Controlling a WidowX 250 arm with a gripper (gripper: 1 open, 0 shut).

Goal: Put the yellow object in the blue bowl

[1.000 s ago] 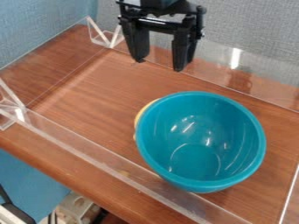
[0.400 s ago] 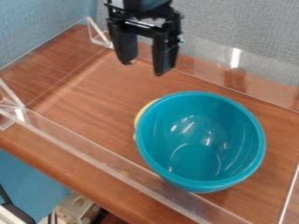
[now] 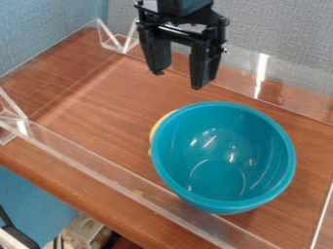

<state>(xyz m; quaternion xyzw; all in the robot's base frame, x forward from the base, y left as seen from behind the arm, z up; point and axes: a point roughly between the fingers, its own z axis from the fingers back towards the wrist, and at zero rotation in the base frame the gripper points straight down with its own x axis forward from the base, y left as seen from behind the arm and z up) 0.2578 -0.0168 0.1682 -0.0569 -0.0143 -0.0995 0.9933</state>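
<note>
The blue bowl [image 3: 223, 157] is a large glossy teal bowl sitting upright on the wooden table, right of centre. The yellow object [image 3: 156, 127] shows only as a thin orange-yellow sliver peeking out behind the bowl's left rim. My gripper [image 3: 181, 77] hangs above the table just behind the bowl, fingers pointing down and open with nothing between them. It sits up and slightly right of the yellow sliver.
A clear acrylic wall [image 3: 78, 167] rings the wooden table [image 3: 92, 107], with triangular brackets at the back left [image 3: 115, 39] and the left edge [image 3: 16, 122]. A grey backdrop stands behind.
The gripper swung left and then came back to the right and lower, ending closer to the bowl's back rim. It stayed open. The bowl and the yellow sliver have not moved.
</note>
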